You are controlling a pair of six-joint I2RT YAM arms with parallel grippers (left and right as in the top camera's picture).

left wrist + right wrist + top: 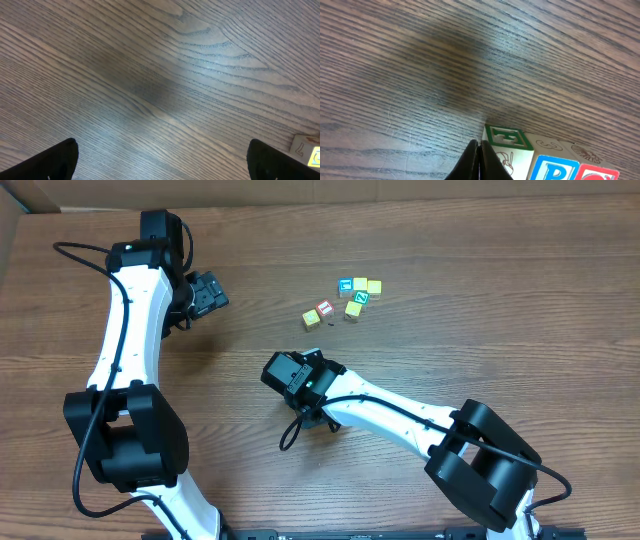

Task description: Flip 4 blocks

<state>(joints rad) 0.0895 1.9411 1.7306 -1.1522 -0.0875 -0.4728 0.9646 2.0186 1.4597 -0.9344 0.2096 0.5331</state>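
The flip seems in hand: the right gripper (479, 152), pinched shut and empty, sits just beside the green I block (507, 137) in a row of blocks (552, 170); next calls for a careful tipping nudge. The left gripper (162, 162) gapes wide, empty

The wood-grain table (150, 65) fills the frame, with a dim shadow patch near centre. The left gripper (162, 167) is spread wide, its dark fingertips (59, 161) in the lower left and lower right corners with bare table between them. At the lower right edge sits a cream-faced block (301, 147), cut off by the frame, bearing a dark mark, possibly a letter.
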